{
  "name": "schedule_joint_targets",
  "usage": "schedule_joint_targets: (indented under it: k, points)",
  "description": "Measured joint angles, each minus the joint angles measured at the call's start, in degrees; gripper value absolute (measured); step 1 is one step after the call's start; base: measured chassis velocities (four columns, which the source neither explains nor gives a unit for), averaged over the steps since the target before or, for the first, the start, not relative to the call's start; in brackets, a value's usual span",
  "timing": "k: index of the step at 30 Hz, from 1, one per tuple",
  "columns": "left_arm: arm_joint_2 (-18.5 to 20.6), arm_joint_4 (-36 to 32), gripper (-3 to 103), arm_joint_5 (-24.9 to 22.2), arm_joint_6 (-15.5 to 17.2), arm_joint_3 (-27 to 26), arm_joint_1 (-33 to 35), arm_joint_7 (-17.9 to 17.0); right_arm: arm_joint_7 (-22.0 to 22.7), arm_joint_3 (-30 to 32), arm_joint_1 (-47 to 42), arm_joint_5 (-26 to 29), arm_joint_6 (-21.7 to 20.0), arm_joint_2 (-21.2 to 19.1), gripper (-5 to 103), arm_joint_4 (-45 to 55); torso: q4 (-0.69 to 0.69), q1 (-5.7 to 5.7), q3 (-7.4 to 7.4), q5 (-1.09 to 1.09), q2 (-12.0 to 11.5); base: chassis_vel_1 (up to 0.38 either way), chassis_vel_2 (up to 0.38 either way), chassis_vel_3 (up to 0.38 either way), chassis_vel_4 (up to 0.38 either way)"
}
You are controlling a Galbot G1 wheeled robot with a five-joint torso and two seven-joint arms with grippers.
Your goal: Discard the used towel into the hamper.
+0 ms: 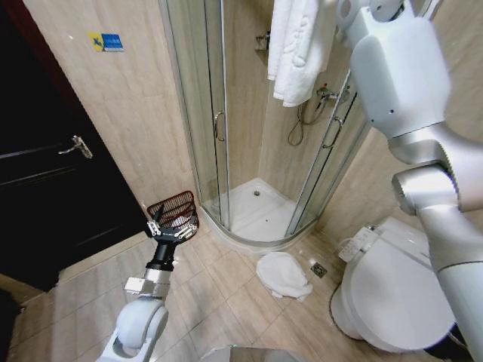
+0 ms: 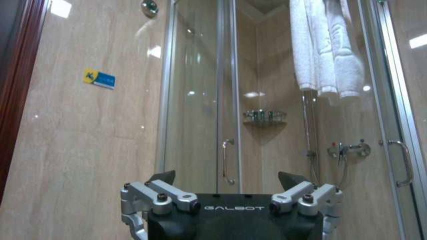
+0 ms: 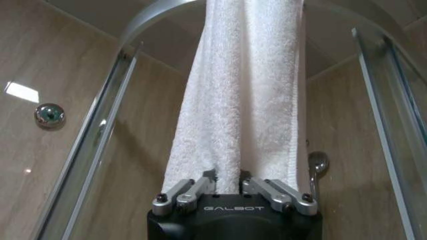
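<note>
Right gripper [image 3: 228,184] pinched on the hanging towel [image 3: 237,100], raised by the shower door | left gripper [image 2: 229,186] spread, empty, low | hamper [image 1: 175,212] on floor just beyond left gripper | advice: lift towel free before swinging across.

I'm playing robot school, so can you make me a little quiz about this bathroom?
1. True or false: the right gripper has its jaws shut on the hanging towel.
2. Where is the hamper? A) inside the shower B) on the floor, just past the left gripper C) on top of the toilet
3. Fill in: the left gripper's jaws are ____.
Key: 1 true; 2 B; 3 open.
</note>
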Motion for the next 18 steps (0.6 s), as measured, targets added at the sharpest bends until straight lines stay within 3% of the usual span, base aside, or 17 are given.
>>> schedule_joint_targets:
  k: [3,18]
  points:
    - [-0.01,-0.09,100,0.12,-0.07,-0.09,0.17,0.01,-0.36,0.29,-0.02,-0.40,0.04,0.24,4,-0.56,0.00,0.00,0.00,0.00,0.00,0.000,0.000,0.000,0.000]
    - [-0.16,-0.02,100,1.41,-1.07,0.22,1.08,0.16,0.32,0.39,-3.00,0.09,0.30,-1.12,2,2.91,0.00,0.00,0.00,-0.01,0.00,0.000,0.000,0.000,0.000]
